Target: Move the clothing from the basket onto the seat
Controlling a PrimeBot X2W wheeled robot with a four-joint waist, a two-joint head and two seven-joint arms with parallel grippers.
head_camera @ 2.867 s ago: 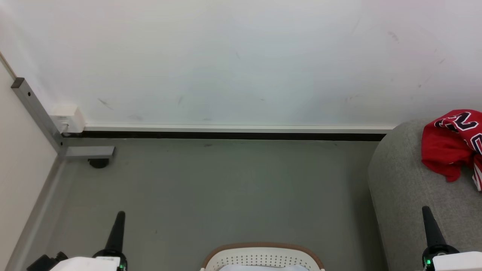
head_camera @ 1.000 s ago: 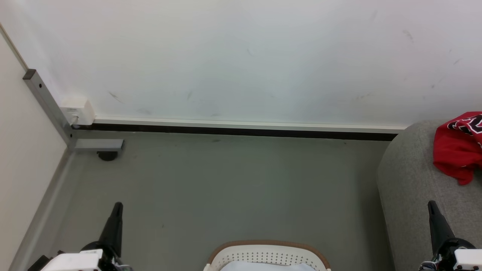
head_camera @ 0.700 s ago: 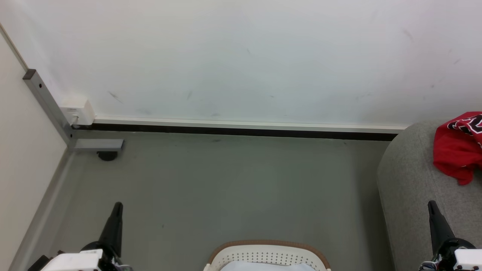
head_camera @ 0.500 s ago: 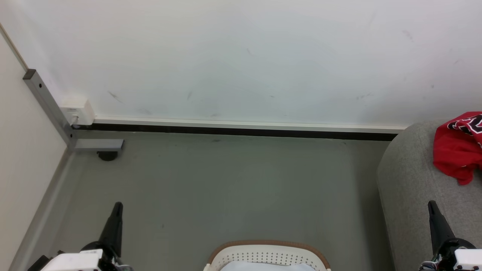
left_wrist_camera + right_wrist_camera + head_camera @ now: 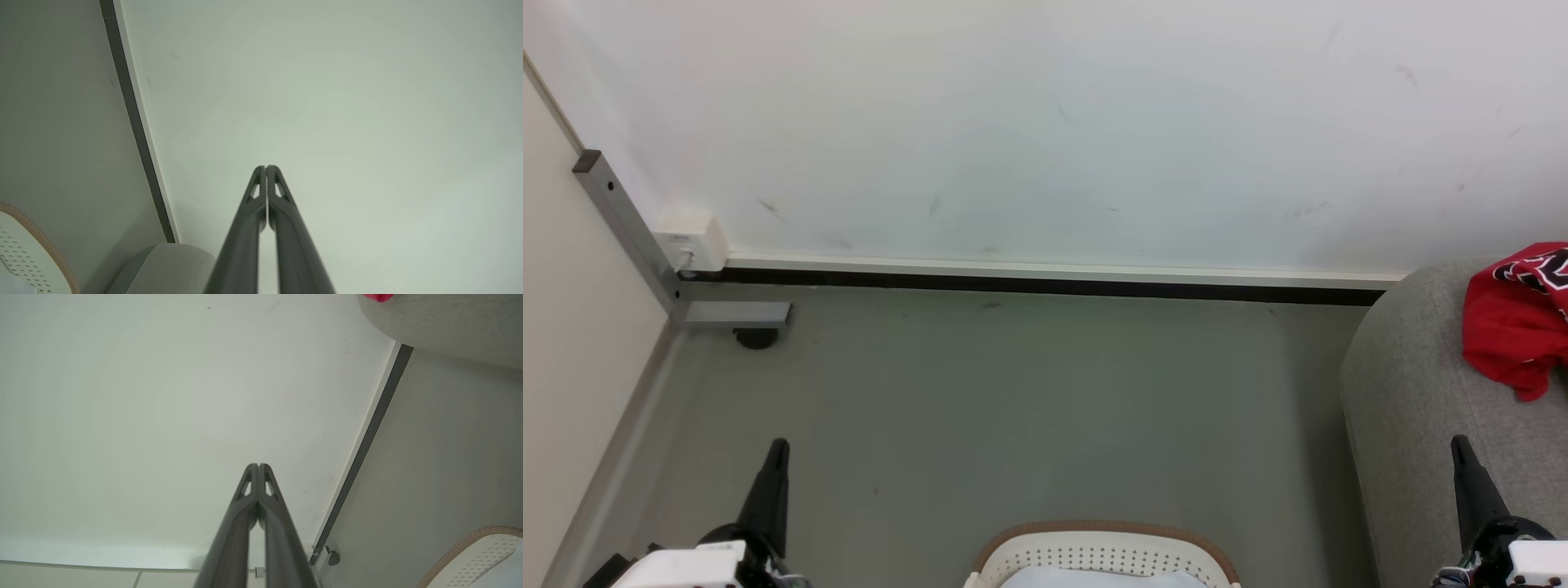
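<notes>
**Head view.** A rounded white plastic laundry basket with small perforations and a brown rim stands on the grey floor at the bottom centre of the frame, cut off by the lower edge. A pale whitish piece of clothing lies inside it, just above that edge. At the right edge, a large grey woven-fabric upholstered seat with a rounded corner carries a crumpled red sports jersey with black-and-white lettering. The jersey rests on top of the seat, well apart from the basket, and runs off the frame to the right. The left gripper rises at the lower left. The right gripper rises at the lower right, overlapping the seat's side. Each appears as a single dark point. A white, lightly scuffed wall meets the floor along a black skirting strip. At the left, a grey metal post slants down to a foot with a black caster, and a small white box sits beside it.

**Left wrist view.** The left gripper points at the wall. Its jaws are pressed together, with nothing between them. The basket shows in the lower left corner and the seat at the bottom edge, left of the jaws.

**Right wrist view.** The right gripper has its jaws likewise closed and empty. The seat occupies the upper right corner, with a sliver of red fabric at the top edge. The basket shows in the lower right corner.
</notes>
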